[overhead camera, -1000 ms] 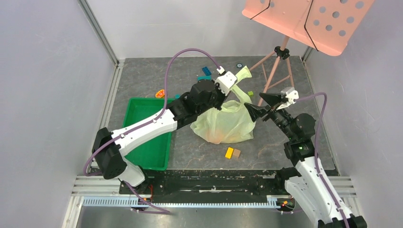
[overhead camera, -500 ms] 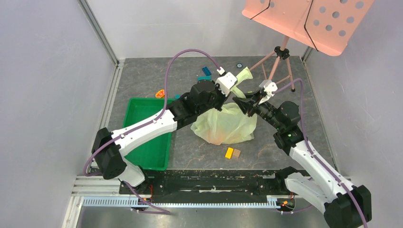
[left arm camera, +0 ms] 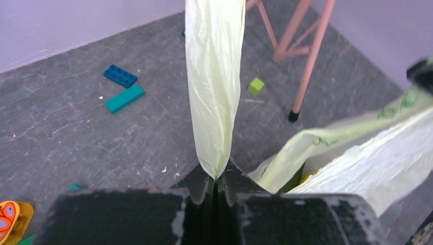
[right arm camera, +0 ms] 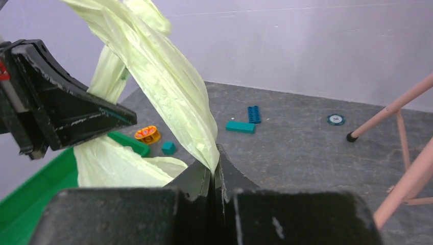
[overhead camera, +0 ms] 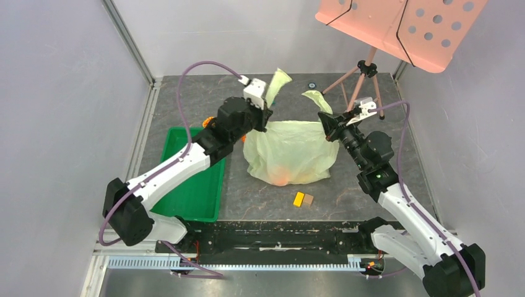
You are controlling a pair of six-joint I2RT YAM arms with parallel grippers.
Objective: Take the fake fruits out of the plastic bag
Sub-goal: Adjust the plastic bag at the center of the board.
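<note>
Plastic bag (overhead camera: 291, 151) held up from the bench (overhead camera: 186, 99); left gripper (left arm camera: 215, 177) and right gripper (right arm camera: 215, 172) each clamp one handle. Fake fruits (overhead camera: 282, 177) sit at its bottom, orange showing through. Risk: wider spreading could tear the thin film or pull it free. Green print illegible.

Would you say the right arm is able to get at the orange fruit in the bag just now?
Probably not: the right pincer is shut on a handle of the bag, the left pincer likewise, and the orange fruit lies low inside it.
</note>
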